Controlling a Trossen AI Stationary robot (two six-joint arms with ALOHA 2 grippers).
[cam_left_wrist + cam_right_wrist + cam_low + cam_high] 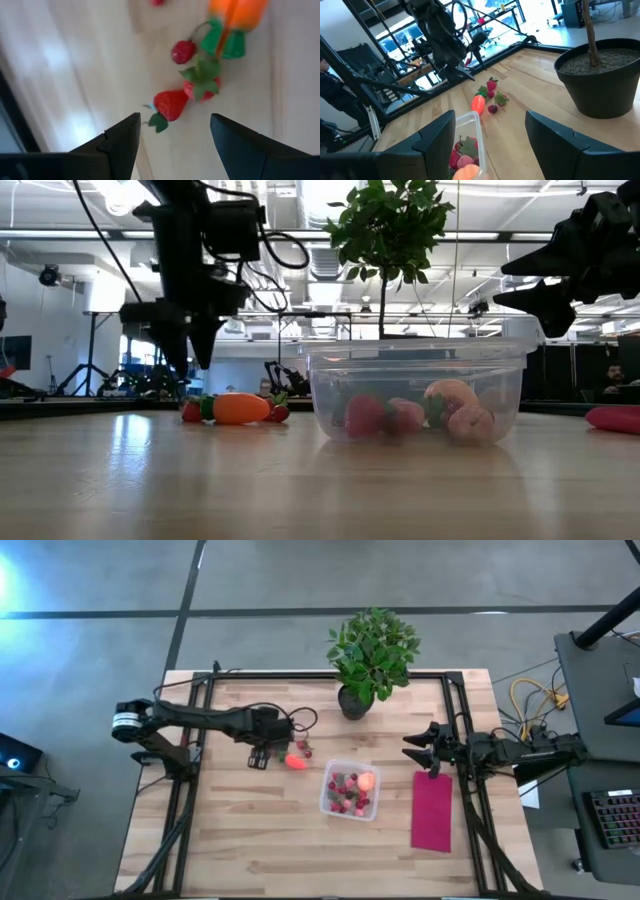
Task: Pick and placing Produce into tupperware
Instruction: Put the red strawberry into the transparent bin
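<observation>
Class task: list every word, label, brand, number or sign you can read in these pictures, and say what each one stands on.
None can be read. The clear container, the plant pot, the magenta cloth and both arms carry no visible lettering. Any signs in the room behind the table are too small and blurred to read.

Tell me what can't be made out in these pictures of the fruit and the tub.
- Number of pieces in the tupperware: too small from above; in the low view the clear wall blurs them together.
- Orange piece in the left wrist view: cut off by the picture's edge.
- Magenta cloth: only its end shows in the low view.
</observation>
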